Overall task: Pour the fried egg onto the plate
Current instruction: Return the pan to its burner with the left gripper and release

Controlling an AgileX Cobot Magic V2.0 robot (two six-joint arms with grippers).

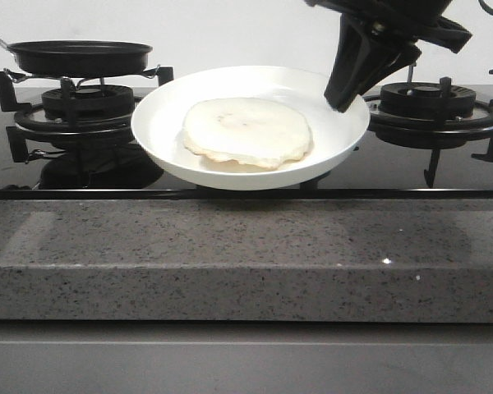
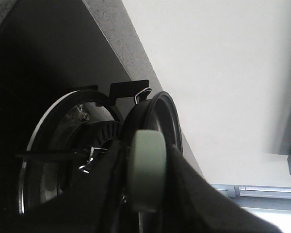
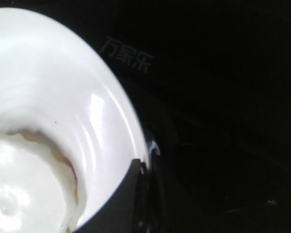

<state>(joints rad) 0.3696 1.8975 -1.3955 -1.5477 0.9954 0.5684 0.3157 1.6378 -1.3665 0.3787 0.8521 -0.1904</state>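
Black and empty, the frying pan (image 1: 80,56) sits at the upper left of the front view, level on the pan supports of the left burner (image 1: 86,111). Its handle runs off the left edge of the frame. In the left wrist view the left claw (image 2: 145,194) pinches the pale green pan handle (image 2: 146,170) between its dark fingers (image 2: 106,194), and the pan's rim and the burner ring show beyond it.

At the centre of the front view the plate (image 1: 251,86), white and glossy, is tipped slightly toward the camera above the black glass hob (image 1: 131,168), between the two burners. The fried egg (image 1: 247,131) lies flat in the middle of the plate with its plain pale cream face up; a thin browned edge shows along its lower rim.

At the upper right of the front view the right claw (image 1: 345,94) reaches down from above, and its black finger meets the plate's right rim. In the right wrist view a dark finger (image 3: 121,199) overlaps the plate's edge, with the egg just beside it inside the dish, and the claw pinches the rim. The right burner (image 1: 431,111) stands behind it. Across the lower half of the front view runs the speckled grey stone surface (image 1: 246,263).
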